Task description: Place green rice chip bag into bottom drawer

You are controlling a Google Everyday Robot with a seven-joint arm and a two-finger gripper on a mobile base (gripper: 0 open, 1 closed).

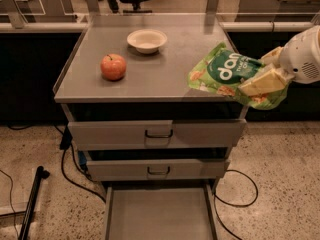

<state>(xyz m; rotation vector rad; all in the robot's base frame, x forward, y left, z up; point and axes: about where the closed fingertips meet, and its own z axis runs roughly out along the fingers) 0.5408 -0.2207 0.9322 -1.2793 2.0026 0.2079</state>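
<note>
The green rice chip bag is held in the air over the front right corner of the cabinet top, tilted, its dark green logo facing up. My gripper comes in from the right and is shut on the bag's right end, its pale fingers pinching the pouch. The bottom drawer is pulled out at the bottom of the view, a shallow grey tray with nothing in it, well below and left of the bag.
A red apple and a white bowl sit on the cabinet top. Two upper drawers with dark handles are closed. Cables and a black pole lie on the floor at left.
</note>
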